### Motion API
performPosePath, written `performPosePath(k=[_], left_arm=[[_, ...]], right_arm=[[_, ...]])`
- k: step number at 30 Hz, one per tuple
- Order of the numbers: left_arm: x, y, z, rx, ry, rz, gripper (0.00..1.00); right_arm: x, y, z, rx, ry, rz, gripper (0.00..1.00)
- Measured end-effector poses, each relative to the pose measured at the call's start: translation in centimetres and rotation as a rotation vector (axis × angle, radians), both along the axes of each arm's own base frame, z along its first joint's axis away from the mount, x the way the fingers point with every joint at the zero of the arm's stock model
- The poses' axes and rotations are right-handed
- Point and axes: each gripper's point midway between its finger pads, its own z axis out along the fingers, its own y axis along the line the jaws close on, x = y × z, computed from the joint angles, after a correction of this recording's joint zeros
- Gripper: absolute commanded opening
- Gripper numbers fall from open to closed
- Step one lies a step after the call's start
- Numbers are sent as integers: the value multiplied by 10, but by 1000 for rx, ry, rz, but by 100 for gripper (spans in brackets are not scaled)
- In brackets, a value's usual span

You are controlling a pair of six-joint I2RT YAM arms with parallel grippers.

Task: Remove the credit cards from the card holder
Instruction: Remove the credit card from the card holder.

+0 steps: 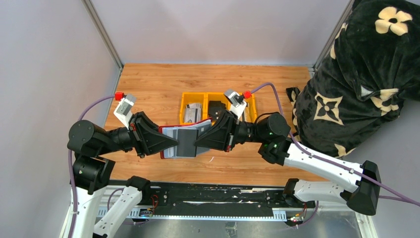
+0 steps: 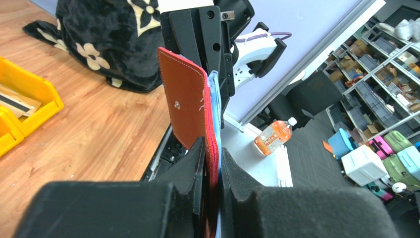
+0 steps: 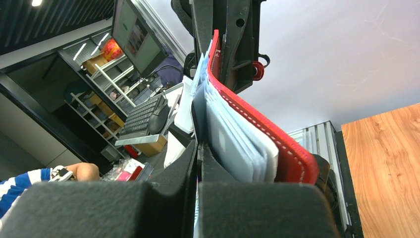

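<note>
The card holder (image 1: 171,134), red with a pale grey lining, hangs open above the table's middle between both arms. My left gripper (image 1: 168,144) is shut on its left edge. In the left wrist view the red edge (image 2: 214,148) runs between the fingers and the brown outer cover (image 2: 185,106) stands up. My right gripper (image 1: 202,141) is shut on a thin dark grey credit card (image 1: 187,143) at the holder's front. In the right wrist view that card (image 3: 199,111) rises from my right gripper (image 3: 198,163), beside pale pockets (image 3: 233,139) and the red cover (image 3: 282,144).
Yellow bins (image 1: 185,99) stand behind the holder, with cards (image 1: 192,113) in the left compartment and a black object (image 1: 216,108) in the middle one. A black flowered blanket (image 1: 361,74) bulks at the right edge. Grey walls close the left and back.
</note>
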Motion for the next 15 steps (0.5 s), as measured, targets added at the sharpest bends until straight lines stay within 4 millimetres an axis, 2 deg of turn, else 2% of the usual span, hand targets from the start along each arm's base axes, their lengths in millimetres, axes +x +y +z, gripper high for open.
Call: performPosePath(k=[8,15], left_arm=[[0,0,-3,9,15,0,0],[0,1,-1,5,11,7,0]], right_arm=[[1,-3,-6,9,7,-17,0],[-5,-13,2,47,-10,-16,0]])
